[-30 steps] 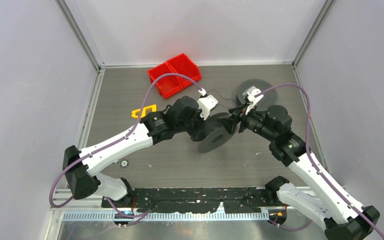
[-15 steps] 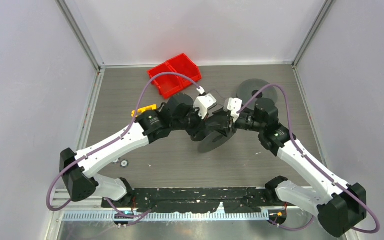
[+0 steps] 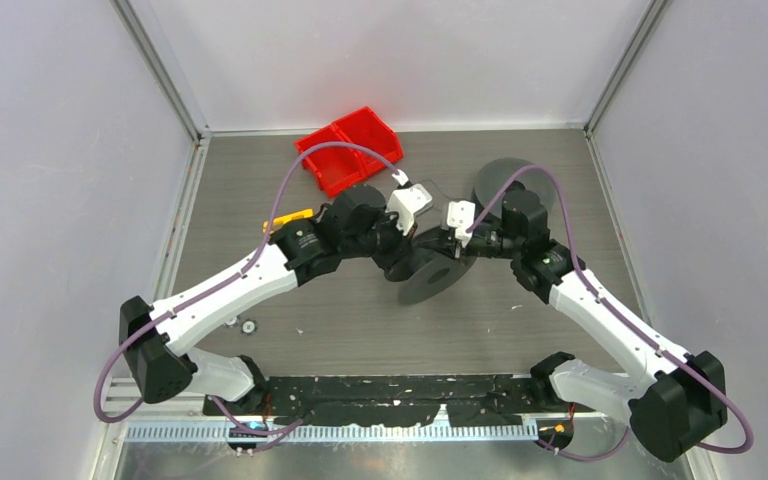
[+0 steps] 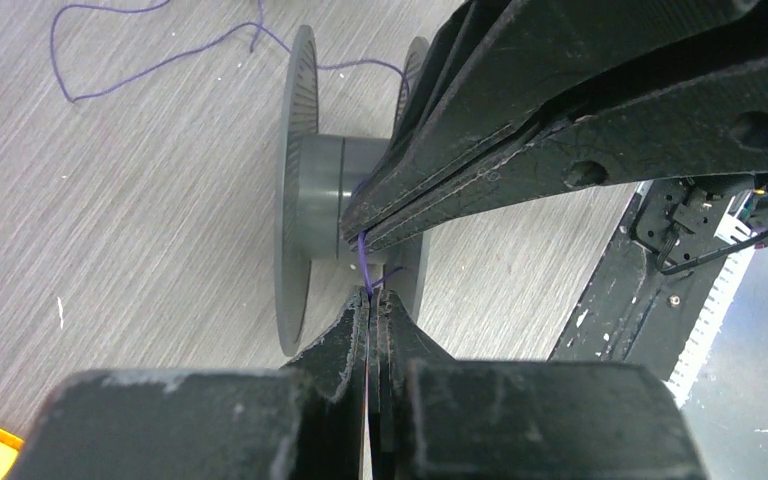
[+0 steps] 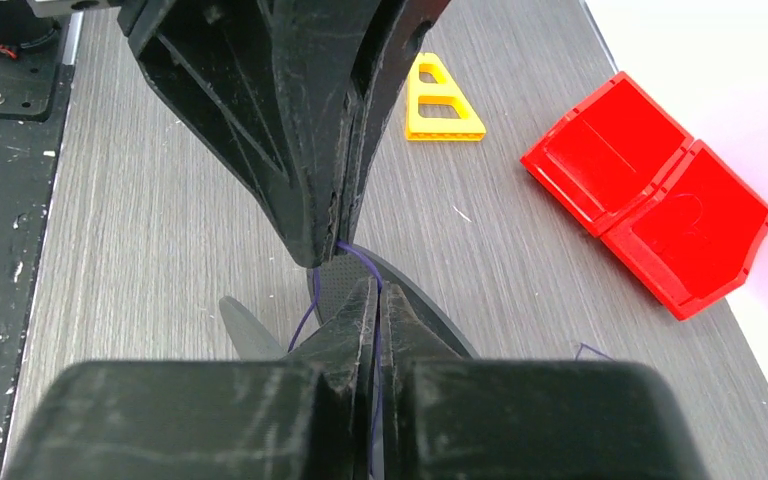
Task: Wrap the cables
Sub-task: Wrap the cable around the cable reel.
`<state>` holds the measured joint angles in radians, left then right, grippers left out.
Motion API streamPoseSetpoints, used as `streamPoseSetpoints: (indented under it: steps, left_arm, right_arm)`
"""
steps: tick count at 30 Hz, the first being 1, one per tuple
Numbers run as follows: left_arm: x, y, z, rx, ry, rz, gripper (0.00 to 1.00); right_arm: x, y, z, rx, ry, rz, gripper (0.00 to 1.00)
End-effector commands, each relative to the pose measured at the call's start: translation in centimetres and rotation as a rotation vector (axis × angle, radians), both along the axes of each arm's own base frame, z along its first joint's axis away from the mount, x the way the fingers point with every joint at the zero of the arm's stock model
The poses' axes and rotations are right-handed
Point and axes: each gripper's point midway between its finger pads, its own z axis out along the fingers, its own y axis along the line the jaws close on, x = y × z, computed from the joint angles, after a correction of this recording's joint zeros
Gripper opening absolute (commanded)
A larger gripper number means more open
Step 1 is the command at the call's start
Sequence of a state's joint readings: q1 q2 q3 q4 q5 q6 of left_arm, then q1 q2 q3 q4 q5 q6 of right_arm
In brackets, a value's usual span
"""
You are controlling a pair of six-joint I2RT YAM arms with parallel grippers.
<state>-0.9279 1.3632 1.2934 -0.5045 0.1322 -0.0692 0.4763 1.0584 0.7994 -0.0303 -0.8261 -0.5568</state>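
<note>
Between left gripper (image 4: 371,300) and right gripper (image 5: 377,292), the cable (image 4: 362,262)

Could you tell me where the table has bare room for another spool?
The widest bare patch is the near middle, between the central spool and the black base plate. Another is the far-left corner, beside the red bin and yellow bracket. The centre is crowded: left gripper and right gripper pinch the cable there.
</note>
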Motion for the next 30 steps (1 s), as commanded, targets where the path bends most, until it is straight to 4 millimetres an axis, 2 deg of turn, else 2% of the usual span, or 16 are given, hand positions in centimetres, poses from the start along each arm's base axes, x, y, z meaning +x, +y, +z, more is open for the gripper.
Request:
streamPoseSetpoints:
  steps: [1, 8, 12, 17, 22, 30]
  left_arm:
    - [0.7, -0.2, 3.1, -0.091, -0.072, -0.002, 0.01]
    - [1.2, 1.0, 1.9, -0.067, -0.143, -0.005, 0.37]
    - [1.1, 1.4, 1.0, -0.063, -0.198, -0.048, 0.48]
    - [1.6, 0.9, 0.2, -0.053, -0.202, -0.061, 0.53]
    - [2.9, 0.6, -0.9, -0.040, -0.186, -0.043, 0.53]
    - [3.9, -0.3, -2.2, -0.052, -0.179, -0.067, 0.54]
  right_arm:
    - [1.2, 0.0, 3.9, 0.054, -0.128, -0.004, 0.05]
    - [2.4, -0.8, 3.7, 0.081, -0.114, -0.077, 0.05]
    - [2.9, -1.3, 4.1, 0.089, -0.125, -0.104, 0.05]
    - [3.4, -1.5, 3.4, 0.074, -0.114, -0.126, 0.05]
    - [3.3, -2.3, 2.2, 0.048, -0.140, -0.146, 0.05]
    - [4.2, -3.1, 1.4, 0.052, -0.146, -0.178, 0.05]
